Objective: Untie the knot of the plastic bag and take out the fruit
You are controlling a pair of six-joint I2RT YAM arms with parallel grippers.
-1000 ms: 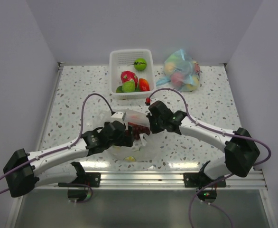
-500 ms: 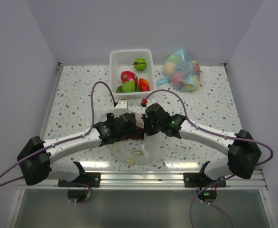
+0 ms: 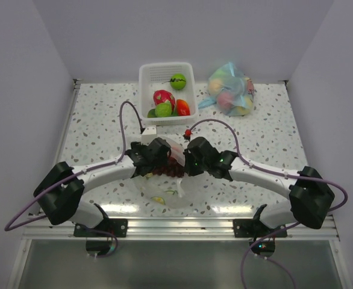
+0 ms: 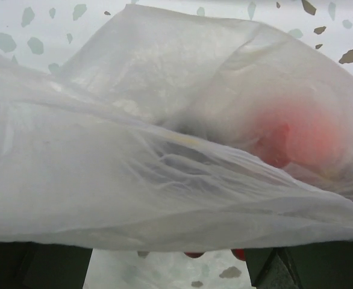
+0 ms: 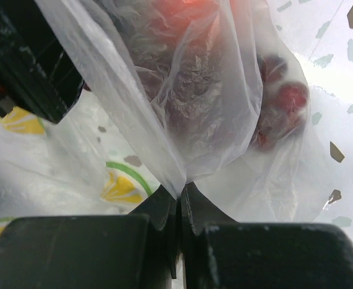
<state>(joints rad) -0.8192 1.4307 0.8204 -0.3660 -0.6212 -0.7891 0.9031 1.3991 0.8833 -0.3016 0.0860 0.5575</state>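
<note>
Top external: the bag lies at the near middle of the table, between the two arms, with its upper film gathered where the grippers meet. The left gripper and right gripper stand almost touching above it, and dark grapes show between them. Some fruit lies in the basket at the far side. The blue bag sits far right, well apart. No knot can be made out (the neck looks loose), so I judge the untying done and the emptying in hand.

Left wrist: film fills the view, with a red fruit glowing through it on the right. The left gripper's fingers are spread at the bottom corners, the film draped across them and nothing clamped.

Right wrist: the right gripper is pressed together on a fold of film, holding it up. Grapes hang inside to the right, and a citrus slice printed on the film shows lower left.

Next, I judge, the left gripper must find the bag's mouth rather than its wall. It must then reach a fruit and close on it while the right holds the film up.
</note>
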